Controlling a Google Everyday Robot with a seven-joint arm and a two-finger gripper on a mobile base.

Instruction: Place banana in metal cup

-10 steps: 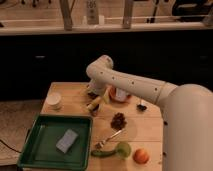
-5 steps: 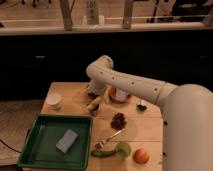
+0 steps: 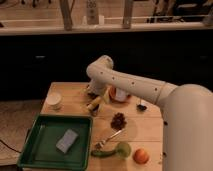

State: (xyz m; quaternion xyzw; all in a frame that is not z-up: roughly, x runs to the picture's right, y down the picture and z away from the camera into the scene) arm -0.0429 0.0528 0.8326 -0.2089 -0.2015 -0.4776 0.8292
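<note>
The banana, small and yellow with dark ends, lies on the wooden table near its far middle. My gripper is well above the table, over the banana's far end, with the white arm reaching in from the right. I cannot tell whether it holds the banana. No metal cup shows clearly. The arm hides the spot just behind the gripper.
A white cup stands far left. An orange bowl sits right of the gripper, with a small dark object beyond it. A dark cluster, fork, green vegetable, green apple and orange fruit lie nearer. A green tray holds a grey sponge.
</note>
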